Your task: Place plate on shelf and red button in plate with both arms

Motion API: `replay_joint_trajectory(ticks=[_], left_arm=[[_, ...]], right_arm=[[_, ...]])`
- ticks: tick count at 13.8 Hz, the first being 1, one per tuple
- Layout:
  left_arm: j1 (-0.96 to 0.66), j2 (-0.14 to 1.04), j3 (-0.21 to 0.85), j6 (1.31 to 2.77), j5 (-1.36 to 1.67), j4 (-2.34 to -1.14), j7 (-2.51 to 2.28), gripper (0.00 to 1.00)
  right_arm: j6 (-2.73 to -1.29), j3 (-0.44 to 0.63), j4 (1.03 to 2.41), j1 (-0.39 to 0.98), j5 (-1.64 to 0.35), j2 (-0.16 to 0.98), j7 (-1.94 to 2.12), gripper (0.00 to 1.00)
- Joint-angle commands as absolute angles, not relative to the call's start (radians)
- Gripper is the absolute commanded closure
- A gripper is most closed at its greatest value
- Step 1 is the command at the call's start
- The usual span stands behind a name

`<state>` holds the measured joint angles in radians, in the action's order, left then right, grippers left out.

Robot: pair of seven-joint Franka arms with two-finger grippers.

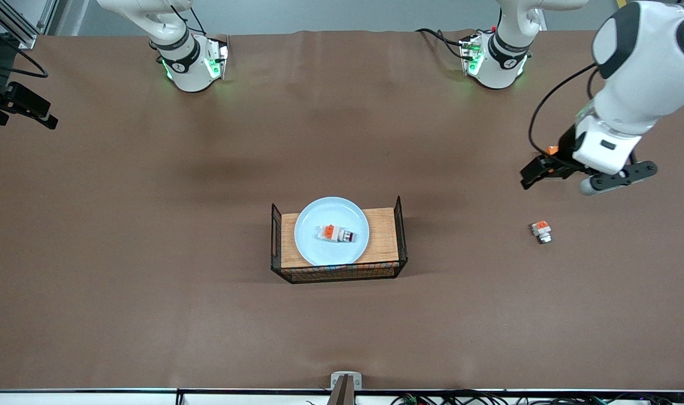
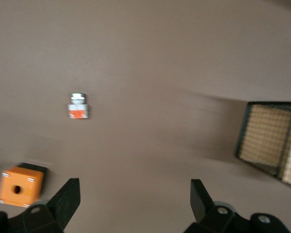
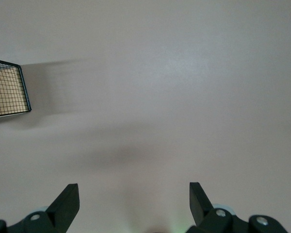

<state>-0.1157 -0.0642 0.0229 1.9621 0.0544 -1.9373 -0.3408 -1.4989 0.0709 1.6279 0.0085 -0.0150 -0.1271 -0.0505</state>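
One plate [image 1: 332, 230] in the wire tray [image 1: 399, 225] – one red button [image 1: 337, 233] on it. One silver-tipped button [image 1: 541, 231], one orange box [image 2: 19, 185]. Left gripper [image 2: 136, 201] empty, jaws apart; right gripper [image 3: 134, 201] likewise, over bare table.

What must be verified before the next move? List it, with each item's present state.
1. Plate sits on the wooden tray: ok.
2. Red button lies on the plate: ok.
3. Left gripper, over the table near the silver-tipped unit, open and empty: ok.
4. Right gripper, over the table at the right arm's end, open and empty: ok.
5. Silver-tipped unit lies apart from the tray: ok.
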Motion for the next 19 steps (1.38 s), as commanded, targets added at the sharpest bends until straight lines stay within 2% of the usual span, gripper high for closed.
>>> replay_joint_trajectory(ticks=[1,5,12,19], left_arm=[[-0.054,-0.1,0.031,1.922,0.046,-1.944,-0.22,0.0],[0.003,-0.1,0.026,1.847,0.052,-1.855,-0.106,0.0],[0.006,-0.074,0.028,1.812,0.051,-1.704,-0.101,0.0],[-0.009,0.041,0.032,1.712,0.049,-1.507,-0.106,0.0]], right_arm=[[-1.522,0.069,1.663,0.002,-0.015,-0.161,-0.04,0.0],[-1.571,0.069,1.746,-0.003,-0.015,-0.216,-0.04,0.0],[-1.522,0.067,1.681,-0.005,-0.02,-0.196,-0.037,0.0],[-1.496,0.071,1.675,-0.029,-0.012,-0.193,0.035,0.0]])
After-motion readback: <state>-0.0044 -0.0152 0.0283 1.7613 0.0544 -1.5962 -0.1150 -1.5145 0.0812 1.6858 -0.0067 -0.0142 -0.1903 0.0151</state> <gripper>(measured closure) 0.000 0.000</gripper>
